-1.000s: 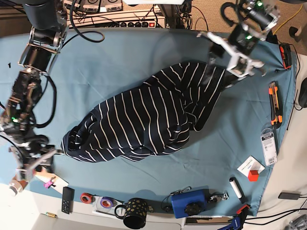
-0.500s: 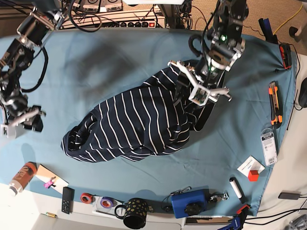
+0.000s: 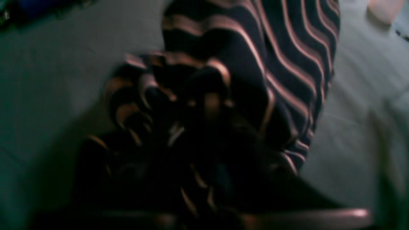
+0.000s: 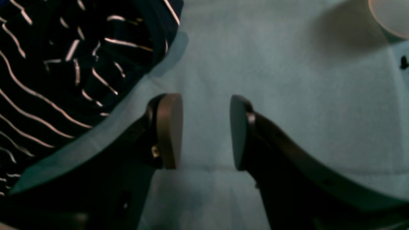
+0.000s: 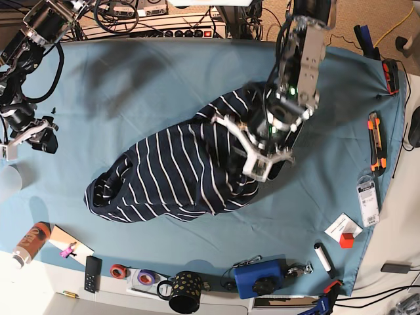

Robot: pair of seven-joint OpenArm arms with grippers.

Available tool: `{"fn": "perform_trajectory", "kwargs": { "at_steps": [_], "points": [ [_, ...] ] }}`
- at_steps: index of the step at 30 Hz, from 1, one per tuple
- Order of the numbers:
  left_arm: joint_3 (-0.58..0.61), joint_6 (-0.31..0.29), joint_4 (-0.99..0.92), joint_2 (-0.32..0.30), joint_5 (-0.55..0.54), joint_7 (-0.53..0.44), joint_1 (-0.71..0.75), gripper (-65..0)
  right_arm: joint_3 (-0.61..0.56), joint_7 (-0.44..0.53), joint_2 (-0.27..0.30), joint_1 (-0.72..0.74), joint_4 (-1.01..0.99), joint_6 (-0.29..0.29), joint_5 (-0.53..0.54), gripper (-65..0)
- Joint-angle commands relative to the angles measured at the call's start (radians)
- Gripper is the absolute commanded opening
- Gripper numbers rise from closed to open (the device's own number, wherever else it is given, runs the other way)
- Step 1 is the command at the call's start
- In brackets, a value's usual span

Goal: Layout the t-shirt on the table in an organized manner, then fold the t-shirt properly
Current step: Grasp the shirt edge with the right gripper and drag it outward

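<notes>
In the left wrist view the t-shirt (image 3: pixel 243 105) fills the frame as a bunched, blurred knot of stripes right under the camera; the left gripper's jaws are lost in the dark there, yet they are still closing, seemingly on a fold of cloth so the heap can be drawn out flat. In the right wrist view the right gripper (image 4: pixel 206 131) stands open and empty above the bare table (image 4: pixel 287 64), the shirt's edge just beside its left pad, likely waiting for a corner. In the base view the shirt lies crumpled at the table's middle, long axis running from near-left to far-right, with the left gripper (image 5: pixel 262 154) on its far-right end
</notes>
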Motion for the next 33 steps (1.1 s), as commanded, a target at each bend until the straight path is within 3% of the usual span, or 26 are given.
{"fn": "perform_trajectory", "kwargs": {
  "at_steps": [1, 9, 17, 18, 21, 23, 30, 33],
  "points": [
    [-0.001, 0.01, 0.018, 0.009, -0.011, -0.026, -0.044, -65.0, 0.005, 0.014, 0.023, 0.006, 0.016, 0.004, 0.017, -40.4],
    [-0.001, 0.129, -0.08, 0.009, 0.074, -0.029, -0.375, -65.0, 0.005, -0.01, 0.023, 0.003, 0.016, 0.007, 0.017, -40.4],
    [-0.001, 0.113, -0.644, 0.026, 0.072, -0.059, -0.788, -65.0, 0.005, -0.012, 0.023, 0.003, 0.016, 0.007, 0.018, -40.4],
    [-0.001, 0.093, -0.684, 0.026, 0.072, -0.058, -0.814, -63.2, 0.005, -0.013, 0.023, 0.003, 0.016, 0.007, 0.021, -40.4],
    [-0.002, 0.063, -0.717, 0.026, 0.068, -0.023, -0.846, -34.6, 0.003, -0.016, 0.023, 0.003, 0.016, 0.019, 0.044, -40.4],
    [-0.002, 0.064, -0.706, 0.026, 0.064, 0.039, -0.853, -25.8, -0.006, -0.027, 0.022, 0.003, 0.016, 0.056, 0.085, -40.4],
    [-0.002, 0.064, -0.526, 0.025, 0.01, 0.291, -0.838, -27.7, -0.142, -0.036, 0.022, 0.004, 0.016, 0.082, 0.137, -40.4],
    [-0.002, 0.064, -0.374, 0.026, -0.03, 0.386, -0.827, -29.2, -0.241, 0.008, 0.02, 0.004, 0.016, 0.082, 0.131, -40.4]
  ]
}}
